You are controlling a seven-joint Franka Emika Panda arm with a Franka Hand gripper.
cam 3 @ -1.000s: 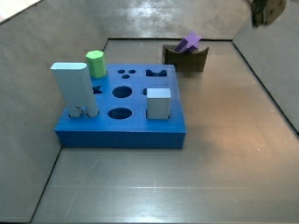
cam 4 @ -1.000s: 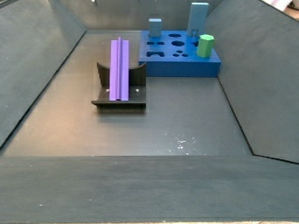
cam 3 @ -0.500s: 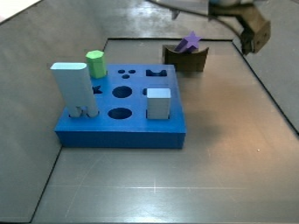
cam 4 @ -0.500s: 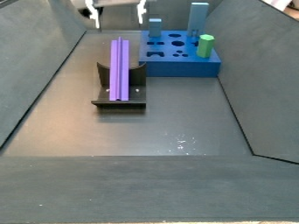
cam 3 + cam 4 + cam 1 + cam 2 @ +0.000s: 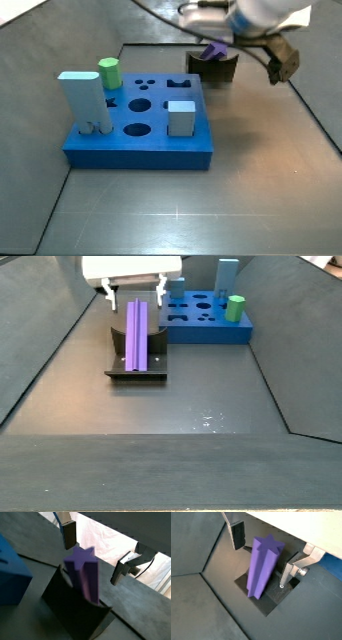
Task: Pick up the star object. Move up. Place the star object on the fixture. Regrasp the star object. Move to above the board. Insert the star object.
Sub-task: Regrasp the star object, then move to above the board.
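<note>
A: The gripper sits over the far end of the star object, fingers spread wide on either side, nothing clasped. Both wrist views show the plates clear of the purple prism.

B: And the star object?

A: It lies along the fixture, resting in its notch; in a side view it pokes up out of the fixture.

B: Surroundings, left to right?

A: In a side view: the pale blue block, the green cylinder, then a short grey block, all standing on the board. The fixture is beyond the board, apart from it. The arm partly hides the star there.

B: Change from earlier?

A: A second ago the gripper was barely in frame; it has come down to straddle the star. The pieces haven't shifted.
</note>
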